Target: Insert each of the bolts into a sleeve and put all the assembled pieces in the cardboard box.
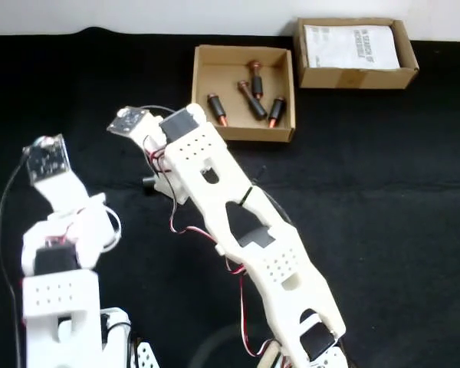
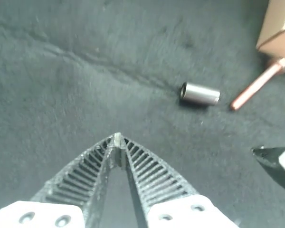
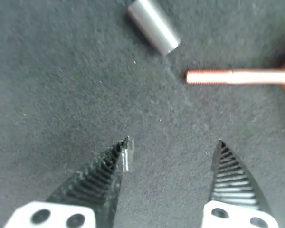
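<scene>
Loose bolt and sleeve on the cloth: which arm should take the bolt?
Right. The right gripper is open with the bolt and sleeve just ahead; the left gripper is shut, farther from both.

The black cloth-covered table [image 1: 383, 230] is overlooked from high behind the arms. It is viewed closely from each wrist, and a short grey metal sleeve [image 2: 199, 93] [image 3: 153, 26] and a slim copper-coloured bolt [image 2: 256, 90] [image 3: 237, 76] are shared by both wrist views.

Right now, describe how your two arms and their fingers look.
The left arm and right arm are white plastic links with grids of holes and black motors. Red and black cables loop along the right arm. The left fingers and right fingers are black, ribbed, pointed wedges on white bases.
</scene>
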